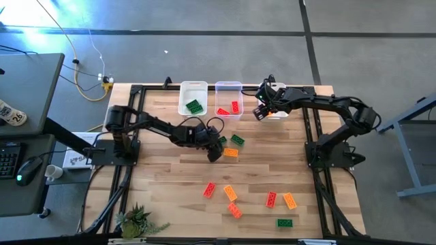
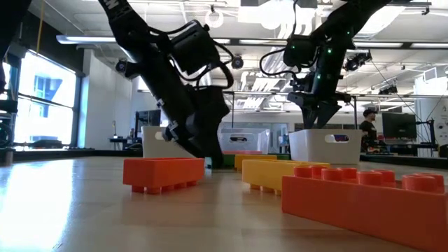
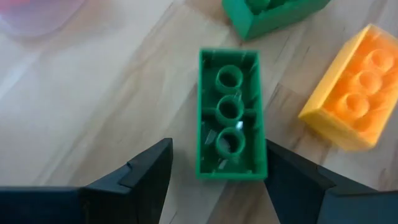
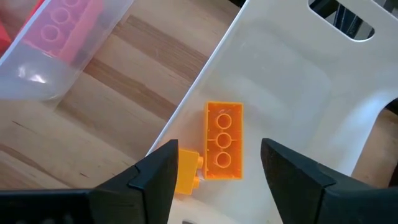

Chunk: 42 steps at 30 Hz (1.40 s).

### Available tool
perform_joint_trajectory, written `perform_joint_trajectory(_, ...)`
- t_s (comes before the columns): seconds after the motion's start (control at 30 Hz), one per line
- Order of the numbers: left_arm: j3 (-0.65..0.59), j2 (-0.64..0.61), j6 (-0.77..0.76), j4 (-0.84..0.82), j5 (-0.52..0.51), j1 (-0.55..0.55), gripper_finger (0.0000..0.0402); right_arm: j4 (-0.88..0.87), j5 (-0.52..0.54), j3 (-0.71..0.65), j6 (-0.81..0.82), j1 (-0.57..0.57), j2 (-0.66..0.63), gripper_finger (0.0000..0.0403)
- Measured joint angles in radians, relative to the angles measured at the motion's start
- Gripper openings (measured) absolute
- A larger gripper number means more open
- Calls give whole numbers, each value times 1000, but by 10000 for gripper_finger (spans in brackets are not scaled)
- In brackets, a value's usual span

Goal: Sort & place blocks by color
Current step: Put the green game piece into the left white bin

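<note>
Between the left gripper's [image 3: 214,180] spread fingers we see a green block [image 3: 229,115] lying upside down on the table [image 1: 163,177], hollow side up; its long axis runs straight ahead from the gripper, so the fingers flank its two long sides and would close across its short width; neither finger touches it yet, as far as we can tell. Beside it sit an orange block [image 3: 351,93] and another green one [image 3: 273,15], both close, the orange nearly against the far finger's path; we judge a crowded closing there the main risk. From above, this gripper [image 1: 214,151] works mid-table, just below the bins; the green bin [image 1: 193,99] lies up and to its left, and this arm is the nearer one to it. Right gripper [image 4: 214,177] hovers with fingers apart over the white bin [image 4: 298,81], empty; two orange blocks [image 4: 222,148] lie inside beneath it. Other blocks lie scattered along the near table edge.
</note>
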Motion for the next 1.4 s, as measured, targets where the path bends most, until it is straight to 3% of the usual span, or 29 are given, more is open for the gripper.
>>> perform_joint_trajectory(0.33,3,44,58,40,-48,-11,210,4,-9,0,0,0,0,216)
perform_joint_trajectory(0.63,3,43,94,51,-36,-10,111,3,-30,0,0,0,-33,216)
perform_joint_trajectory(1.03,-1,-61,125,-32,-31,6,111,5,-39,0,53,67,-171,216)
perform_joint_trajectory(1.4,-1,-215,180,-123,-74,28,111,22,-64,0,114,209,-191,216)
